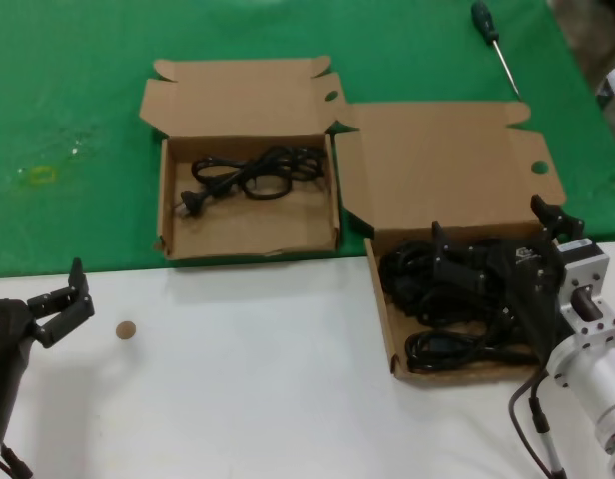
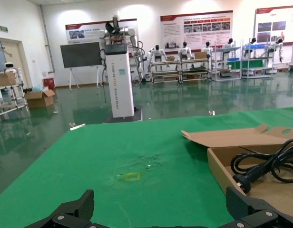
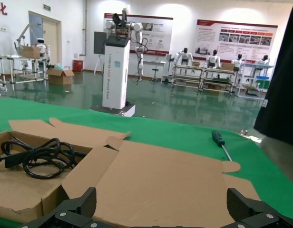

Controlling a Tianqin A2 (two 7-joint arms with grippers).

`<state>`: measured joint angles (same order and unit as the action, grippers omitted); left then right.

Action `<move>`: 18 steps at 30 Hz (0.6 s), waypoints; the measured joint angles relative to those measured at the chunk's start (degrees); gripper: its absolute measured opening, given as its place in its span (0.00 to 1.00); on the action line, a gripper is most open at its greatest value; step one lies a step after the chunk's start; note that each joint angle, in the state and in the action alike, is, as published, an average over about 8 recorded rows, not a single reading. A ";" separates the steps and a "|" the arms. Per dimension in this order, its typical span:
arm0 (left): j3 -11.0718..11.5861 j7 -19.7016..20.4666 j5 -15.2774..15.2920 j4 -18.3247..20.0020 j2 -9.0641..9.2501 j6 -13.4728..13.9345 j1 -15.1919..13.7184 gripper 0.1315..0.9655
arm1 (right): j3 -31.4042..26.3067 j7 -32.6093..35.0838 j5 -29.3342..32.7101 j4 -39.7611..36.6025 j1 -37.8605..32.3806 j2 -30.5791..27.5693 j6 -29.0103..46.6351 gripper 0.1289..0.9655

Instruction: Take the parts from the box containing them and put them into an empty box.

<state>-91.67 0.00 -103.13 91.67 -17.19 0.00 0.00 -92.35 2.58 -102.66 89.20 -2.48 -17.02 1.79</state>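
The larger cardboard box (image 1: 389,329) at the right holds several black power cords (image 1: 427,289); its big lid flap (image 1: 447,160) with a round hole lies open behind it and fills the lower middle of the right wrist view (image 3: 165,180). My right gripper (image 1: 487,222) hangs open and empty over this box, its jaws (image 3: 161,195) wide apart. The smaller box (image 1: 168,215) to the left holds one black cord (image 1: 253,172), which also shows in the right wrist view (image 3: 39,156) and in the left wrist view (image 2: 265,166). My left gripper (image 1: 73,299) is open and empty at the near left over the white table (image 2: 160,197).
A green-handled screwdriver (image 1: 492,40) lies on the green cloth (image 1: 78,120) behind the larger box and shows in the right wrist view (image 3: 218,140). A small brown disc (image 1: 125,329) lies on the white table (image 1: 248,399) near my left gripper.
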 joint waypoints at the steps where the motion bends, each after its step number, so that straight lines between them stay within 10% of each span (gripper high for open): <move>1: 0.00 0.00 0.00 0.00 0.00 0.00 0.00 1.00 | 0.07 -0.26 -0.05 0.25 0.25 -0.02 -0.18 1.00; 18: 0.00 0.00 0.00 0.00 0.00 0.00 0.00 1.00 | 0.16 -0.63 -0.11 0.60 0.60 -0.04 -0.43 1.00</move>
<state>-91.67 0.00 -103.13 91.67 -17.19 0.00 0.00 -92.18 1.95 -102.78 89.80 -1.88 -17.06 1.35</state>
